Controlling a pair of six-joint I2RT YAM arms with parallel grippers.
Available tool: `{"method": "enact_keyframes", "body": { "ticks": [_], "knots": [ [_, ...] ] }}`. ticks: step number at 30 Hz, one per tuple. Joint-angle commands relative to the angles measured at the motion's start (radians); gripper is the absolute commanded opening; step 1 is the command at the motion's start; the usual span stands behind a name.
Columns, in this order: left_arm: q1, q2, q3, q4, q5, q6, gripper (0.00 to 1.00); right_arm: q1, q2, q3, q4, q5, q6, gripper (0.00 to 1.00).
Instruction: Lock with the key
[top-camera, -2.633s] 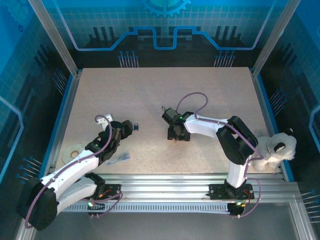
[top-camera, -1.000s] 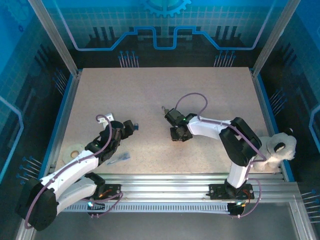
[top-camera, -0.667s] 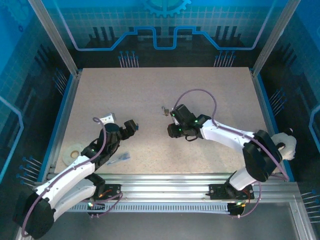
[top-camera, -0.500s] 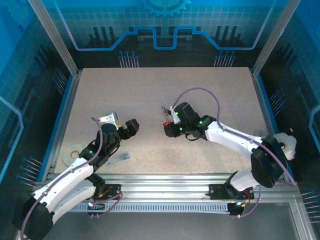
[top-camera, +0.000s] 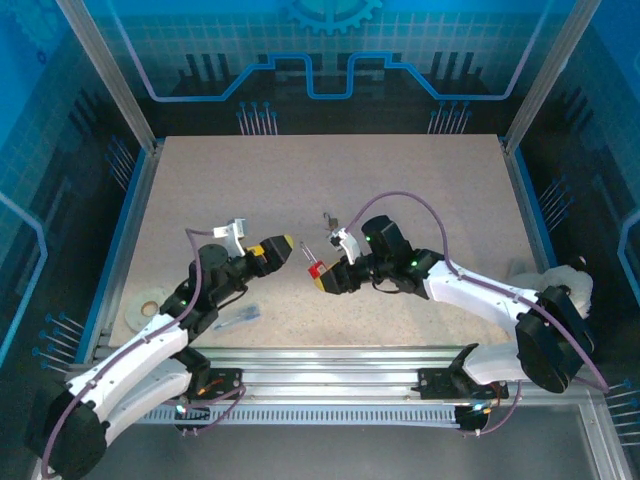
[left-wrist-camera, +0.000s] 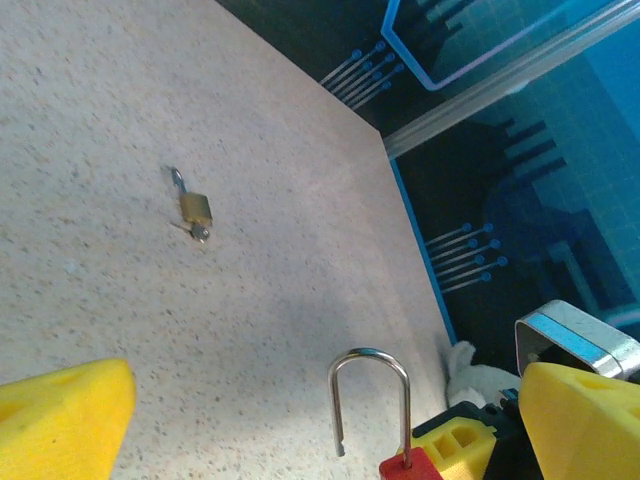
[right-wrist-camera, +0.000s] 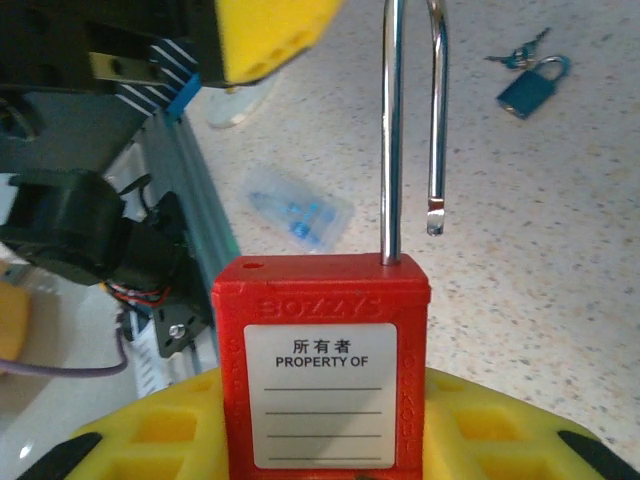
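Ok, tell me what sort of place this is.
Probably a robot lab test cell: a speckled table edged by aluminium rails, blue printed wall panels around it, and white robot arms mounted at the near edge.

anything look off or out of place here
The red padlock has its shackle open, free end clear of the body. A white plush toy at the table edge, right side, looks out of place.
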Motion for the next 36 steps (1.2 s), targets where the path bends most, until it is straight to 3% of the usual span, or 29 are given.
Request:
{"method": "enact_keyframes", "body": {
  "ticks": [1,14,36],
  "knots": [
    [-0.007,0.025,0.026,0.093,0.093,-0.057,0.99,-0.013,-0.029,-0.016,0.092,-0.100,-0.002,0.00],
    [-0.033,0.069,0.019,0.160,0.192,-0.099,0.99,0.009,0.022,-0.008,0.122,-0.171,0.009,0.00],
    [-0.074,0.100,0.006,0.211,0.221,-0.086,0.99,0.051,0.095,0.040,0.075,-0.153,-0.017,0.00]
  ]
}}
